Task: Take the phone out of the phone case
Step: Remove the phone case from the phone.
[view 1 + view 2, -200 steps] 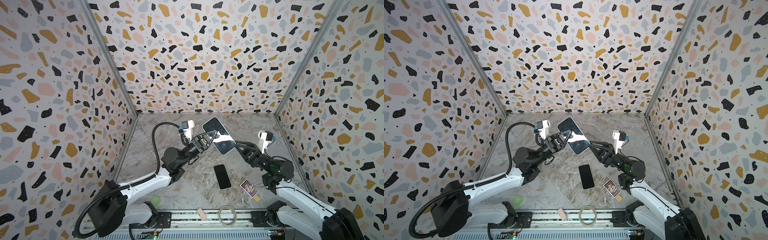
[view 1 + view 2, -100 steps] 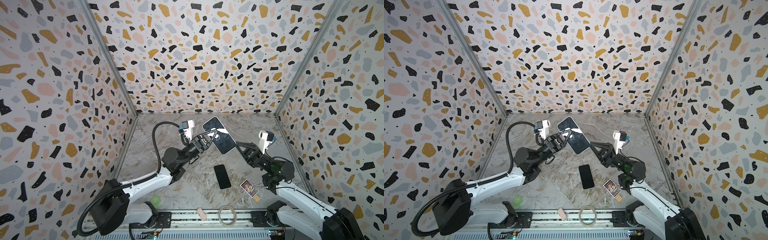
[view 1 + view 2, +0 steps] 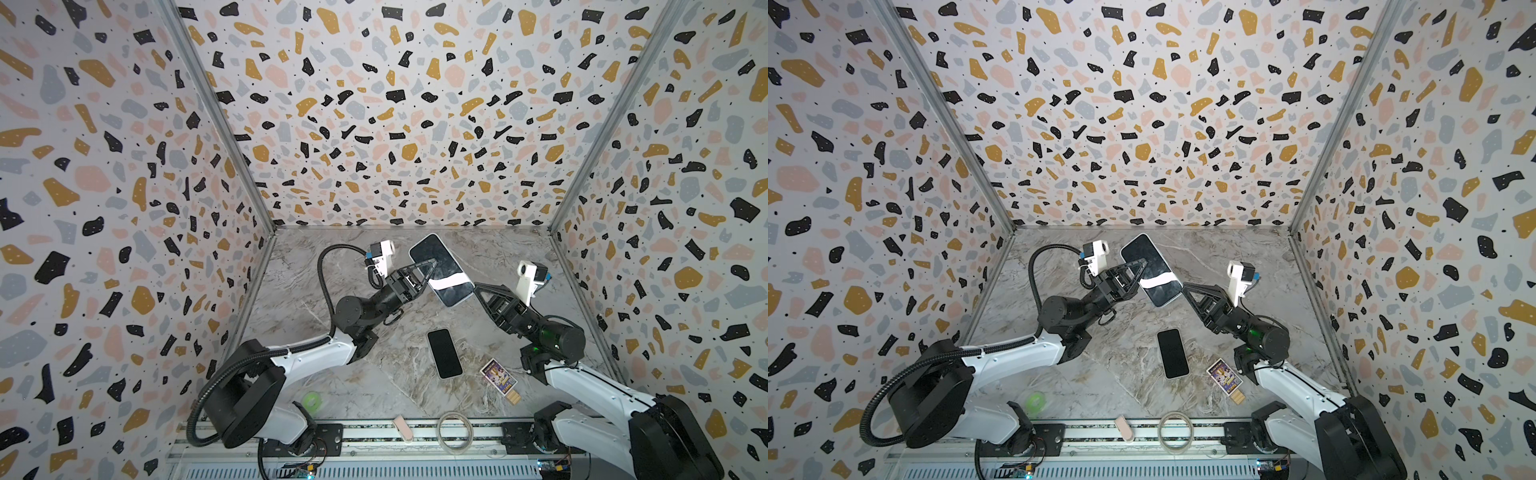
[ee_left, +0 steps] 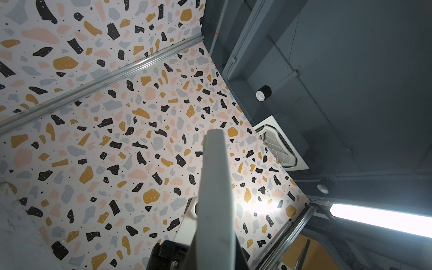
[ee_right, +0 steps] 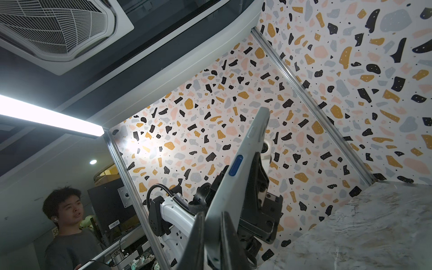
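Phone [image 3: 446,270] (cased, aloft) points its long axis at my right gripper [image 3: 473,286], pinching its end; left gripper [image 3: 432,262] pinches its side.

A loose phone [image 3: 444,353] lies on the table [image 3: 498,257]: card [image 3: 498,376] at its 4 o'clock, ring [image 3: 455,430] at 6, roll [image 3: 311,401] at 8, phone case [image 3: 441,269] at 12.

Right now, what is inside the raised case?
A phone: its dark glossy screen fills the case, which the left gripper and right gripper pinch. Its back and sides are covered by the case.
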`<state>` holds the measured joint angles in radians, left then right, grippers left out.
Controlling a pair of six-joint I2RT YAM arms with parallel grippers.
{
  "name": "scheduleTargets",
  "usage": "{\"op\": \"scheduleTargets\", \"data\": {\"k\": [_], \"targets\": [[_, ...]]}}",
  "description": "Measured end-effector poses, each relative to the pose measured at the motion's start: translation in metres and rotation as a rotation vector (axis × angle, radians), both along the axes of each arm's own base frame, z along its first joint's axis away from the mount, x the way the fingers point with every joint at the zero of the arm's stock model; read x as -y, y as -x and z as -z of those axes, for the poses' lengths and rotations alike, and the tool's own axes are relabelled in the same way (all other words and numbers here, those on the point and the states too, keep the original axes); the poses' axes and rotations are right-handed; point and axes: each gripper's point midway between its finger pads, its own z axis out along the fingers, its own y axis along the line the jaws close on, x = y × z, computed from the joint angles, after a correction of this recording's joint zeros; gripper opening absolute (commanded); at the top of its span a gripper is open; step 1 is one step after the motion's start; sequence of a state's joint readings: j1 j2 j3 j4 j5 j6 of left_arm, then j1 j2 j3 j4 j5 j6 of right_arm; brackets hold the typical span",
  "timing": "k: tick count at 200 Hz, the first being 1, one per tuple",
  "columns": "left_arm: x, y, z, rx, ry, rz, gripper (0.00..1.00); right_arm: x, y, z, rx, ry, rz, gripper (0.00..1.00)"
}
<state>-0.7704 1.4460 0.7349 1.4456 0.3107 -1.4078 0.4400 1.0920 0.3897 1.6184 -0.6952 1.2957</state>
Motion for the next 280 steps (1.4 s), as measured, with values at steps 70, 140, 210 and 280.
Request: {"op": "scheduleTargets", "data": {"k": [70, 140, 210, 280], "targets": [[0.013, -0.004, -0.017, 0.016, 0.030, 0.063, 0.00, 0.007, 0.001, -0.013, 0.008, -0.058, 0.000, 0.00], [0.020, -0.009, -0.039, 0.037, 0.088, 0.112, 0.00, 0.009, 0.002, -0.033, 0.046, -0.088, -0.003, 0.00], [0.025, -0.011, -0.044, 0.043, 0.111, 0.137, 0.00, 0.009, 0.003, -0.036, 0.056, -0.088, -0.007, 0.00], [0.026, -0.010, -0.052, 0.053, 0.131, 0.152, 0.00, 0.006, 0.004, -0.039, 0.071, -0.086, -0.011, 0.00]]}}
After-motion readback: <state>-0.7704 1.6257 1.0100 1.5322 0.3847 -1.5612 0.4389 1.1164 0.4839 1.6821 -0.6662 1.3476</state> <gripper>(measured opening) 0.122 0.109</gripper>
